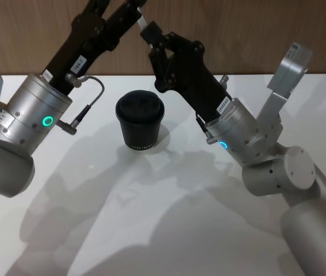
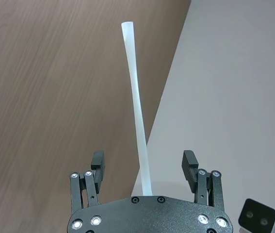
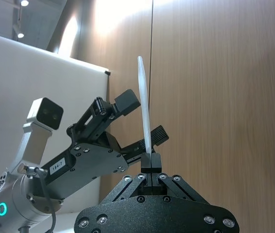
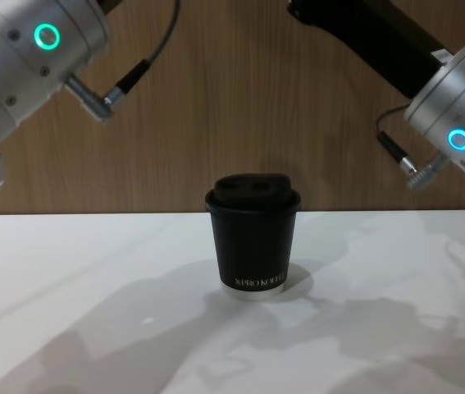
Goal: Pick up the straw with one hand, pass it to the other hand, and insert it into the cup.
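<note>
**As the left gripper [image 2: 143, 159] stood wide, the straw [image 2: 137, 111] sat in the right gripper [image 3: 151, 162]**

Since the left gripper's fingers [image 2: 97, 160] were spread well apart, with the straw running up between them and touching neither, it carried none of the load. It hung high over the far edge of the worktop [image 1: 151, 224], tip to tip with the right gripper.

The step in hand looked like the end of the handover. To finish it well, the left arm would need to draw back along its own line with the jaws kept wide, so that no finger brushed the straw on the way out.

Below the two tips, the cup [image 1: 140, 123] stood upright with its lid [image 4: 253, 187] on. It sat about midway between the worktop's left and right edges, nearer the far edge.

The right gripper was pinched tight on one end of the straw, and the rest stood out straight beyond its fingertips. With so much length free, the tip would probably sway, so a slow turn to bring the straw end-down over the lid seemed wise. Any opening in the lid couldn't be made out. A firm pinch mattered, since thin plastic could slip or tilt once the tip met the lid.
</note>
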